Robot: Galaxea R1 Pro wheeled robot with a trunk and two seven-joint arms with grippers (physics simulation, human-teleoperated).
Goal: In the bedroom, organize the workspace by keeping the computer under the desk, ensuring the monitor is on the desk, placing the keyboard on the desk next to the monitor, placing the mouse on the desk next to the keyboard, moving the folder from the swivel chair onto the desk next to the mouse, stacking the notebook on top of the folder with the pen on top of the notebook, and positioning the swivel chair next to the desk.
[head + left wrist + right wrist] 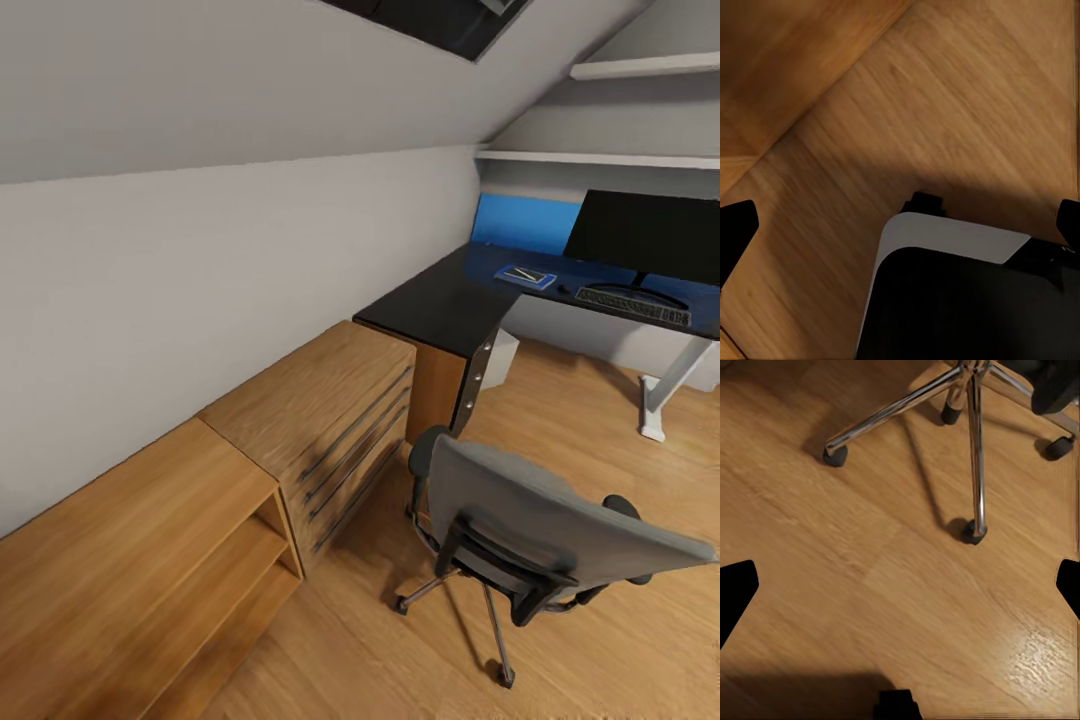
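Desk already carries monitor, keyboard and blue folder. Chair stands apart from it, not yet positioned. Both grippers' fingers are spread, holding nothing.

So the desk sits in the far right corner, running along the back wall and turning toward us along the left wall. On it, the monitor stands at the right end, with the keyboard right in front of its base. Left of the keyboard lies the folder with the notebook on top. The computer sits under the desk. A wooden drawer unit butts against the desk's near end, an open shelf unit beside that. The swivel chair stands on the floor in front of the drawers, apart from the desk.
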